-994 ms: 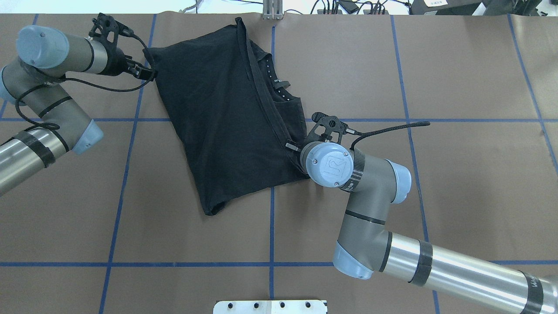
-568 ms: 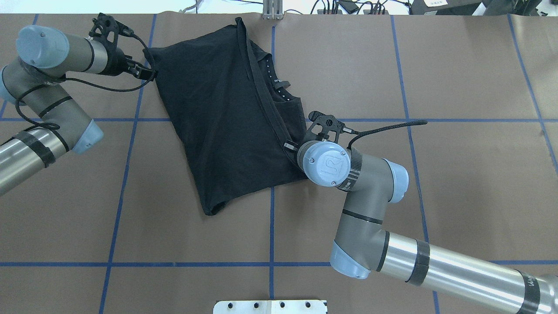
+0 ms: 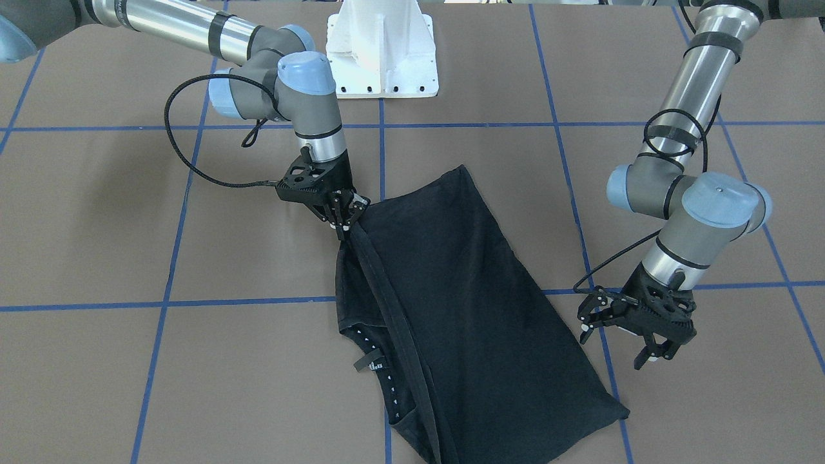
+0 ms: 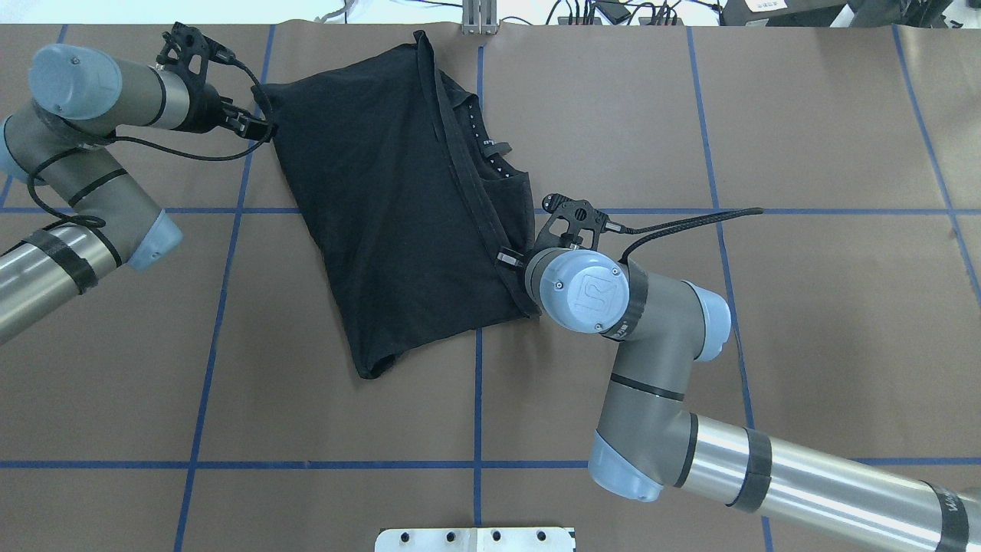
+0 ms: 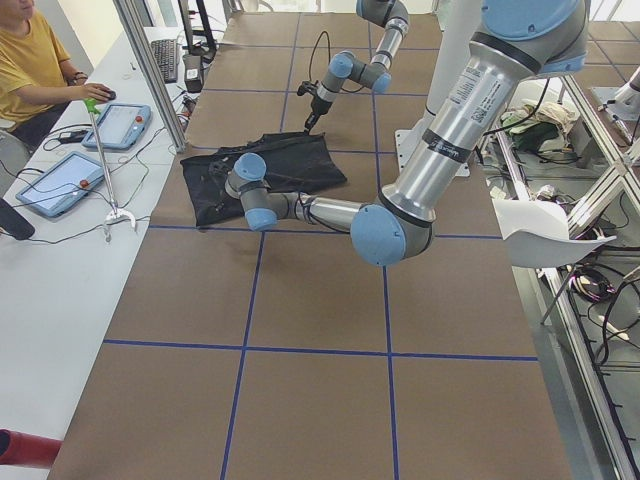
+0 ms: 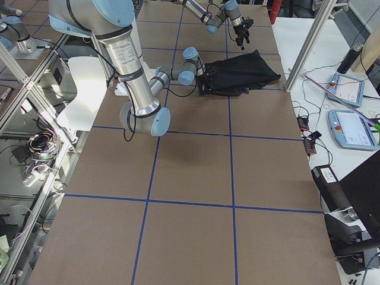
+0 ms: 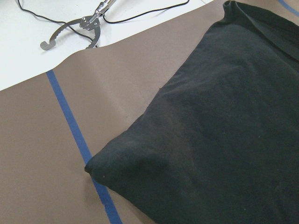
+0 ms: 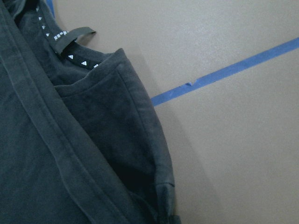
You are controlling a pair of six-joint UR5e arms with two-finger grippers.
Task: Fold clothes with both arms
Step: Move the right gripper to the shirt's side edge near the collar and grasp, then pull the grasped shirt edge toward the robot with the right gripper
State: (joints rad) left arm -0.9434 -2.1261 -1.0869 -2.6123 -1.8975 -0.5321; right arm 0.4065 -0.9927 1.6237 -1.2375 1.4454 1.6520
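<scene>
Black T-shirt hem pinched by right end effector; left end effector spread, beside it.

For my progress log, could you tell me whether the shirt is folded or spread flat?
Folded: the shirt lies doubled, one layer's hemmed edge lying beside the inner collar tape.

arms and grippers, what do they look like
The left arm and right arm are silver-grey tubes with light-blue joint caps, black bands and looping black cables. Left gripper and right gripper are black, two-fingered.
</scene>
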